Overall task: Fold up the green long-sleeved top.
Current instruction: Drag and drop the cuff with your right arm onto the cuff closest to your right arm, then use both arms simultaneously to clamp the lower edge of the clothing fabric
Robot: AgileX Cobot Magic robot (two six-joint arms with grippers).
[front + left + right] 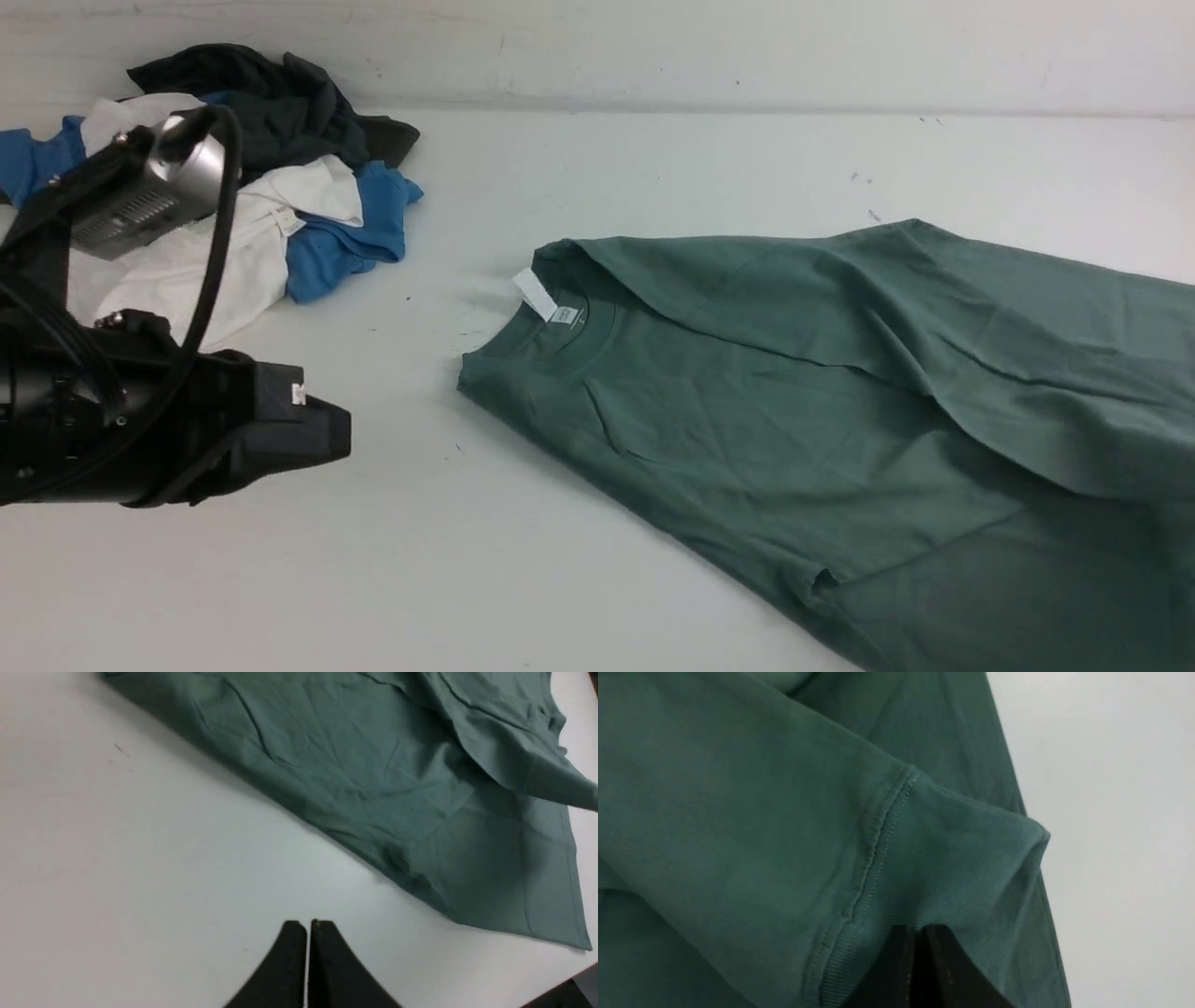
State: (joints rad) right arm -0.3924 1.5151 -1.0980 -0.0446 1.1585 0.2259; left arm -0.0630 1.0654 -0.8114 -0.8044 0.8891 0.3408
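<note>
Lying on the white table, the green long-sleeved top is seen with its collar and white neck tag turned toward the robot's left. Its body runs off to the right and toward the near edge, so its long axis is set obliquely across the front view. The left gripper is judged to be the one on which the coming move depends. The right gripper's jaws are closed, and the ribbed cuff of one sleeve appears to be pinched at their tips, with the rest of the garment spread beyond it. The left gripper is shut on nothing (its fingers are pressed together over bare table). The top's near edge lies ahead of it and to its right, clearly apart from it. Much is withheld: the right arm is not shown in the front view, the hem and far right of the garment are cut off there, no chest print can be made out, and the second sleeve cannot be located. How much of the cuff sits between the jaws cannot be told. A pile of other garments lies at the far left, well apart.
</note>
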